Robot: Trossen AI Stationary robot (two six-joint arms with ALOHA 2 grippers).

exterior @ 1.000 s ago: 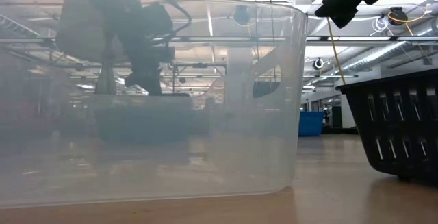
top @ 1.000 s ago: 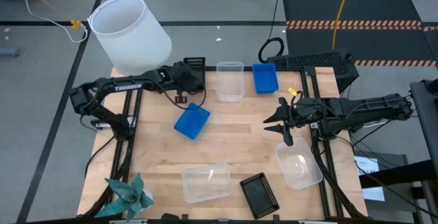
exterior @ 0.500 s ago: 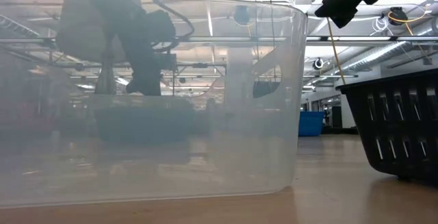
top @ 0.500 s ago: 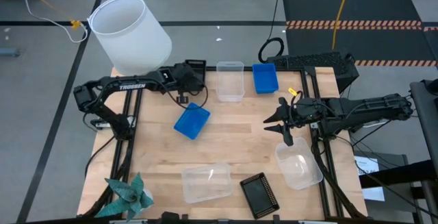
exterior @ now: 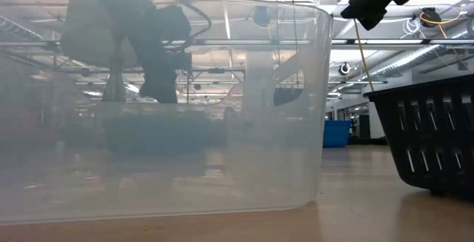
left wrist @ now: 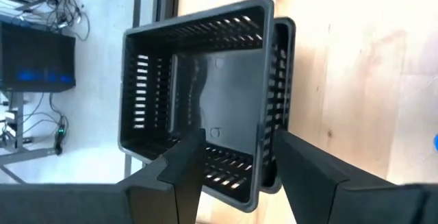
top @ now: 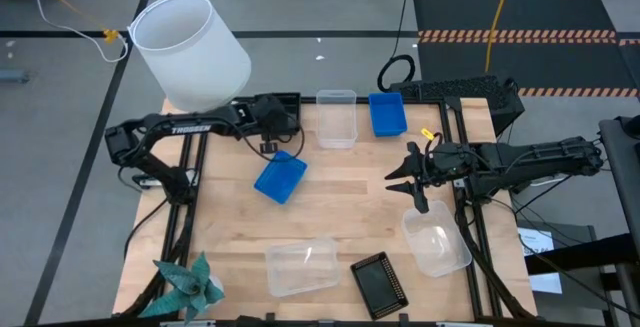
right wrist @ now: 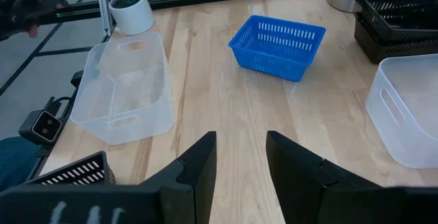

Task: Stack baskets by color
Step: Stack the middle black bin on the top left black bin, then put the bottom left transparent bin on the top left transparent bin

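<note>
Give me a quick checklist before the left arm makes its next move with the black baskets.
1. Left gripper open around the black stack's wall: ok.
2. Black basket nested in a second black one at the table's far left corner: ok.
3. Third black basket joined: not ok, alone at the near edge.
4. Blue basket beside the left arm, clear of the gripper: ok.
5. Right gripper parked open above the table: ok.

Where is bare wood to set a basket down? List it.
Free: the middle, between the tilted blue basket, right gripper and near clear basket; not the near-left corner, taken by the teal plant. Crowded: the far edge and near-right corner.
</note>
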